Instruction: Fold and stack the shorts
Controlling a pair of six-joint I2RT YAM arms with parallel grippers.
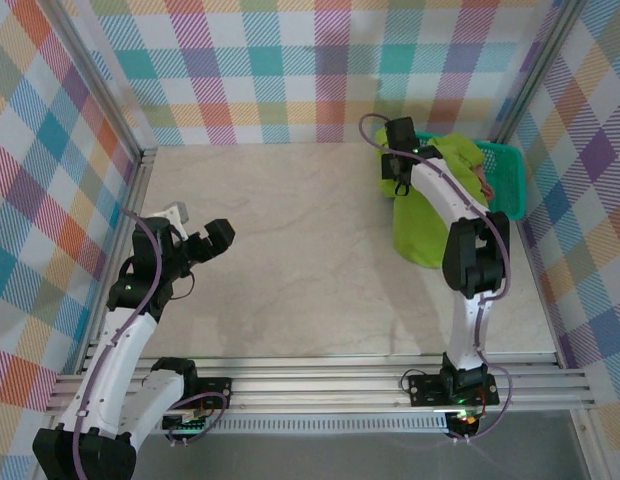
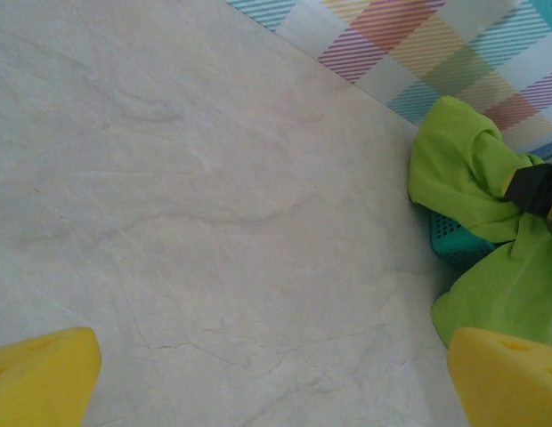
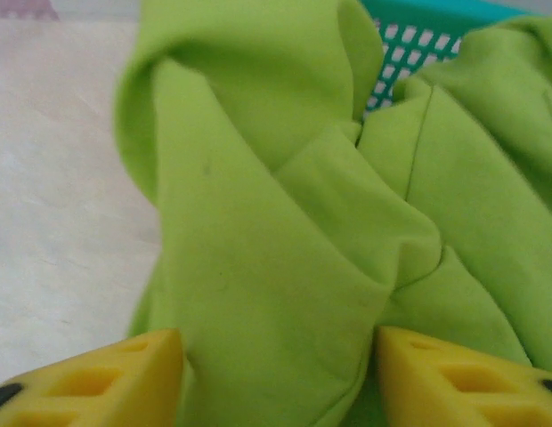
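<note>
Lime green soft fabric shorts [image 3: 258, 222] draped from teal plastic mesh basket [image 1: 510, 185] onto table [image 1: 290, 250], far right. Right fingers [image 3: 89, 378] spread astride a fold; left fingers [image 2: 40, 374] released, near left. Best: clench on one layer, drag clear of basket before flattening.

we see two arms of the same make: the left arm [image 1: 110, 350] and the right arm [image 1: 440, 195] have white links and bulky black joints, and a purple cable [image 1: 362, 128] loops along each. the left gripper [image 2: 276, 400] and the right gripper [image 3: 276, 391] have yellow fingers [image 3: 89, 382] with moulded hollows. a green light glows at the right base [image 1: 460, 400].
</note>
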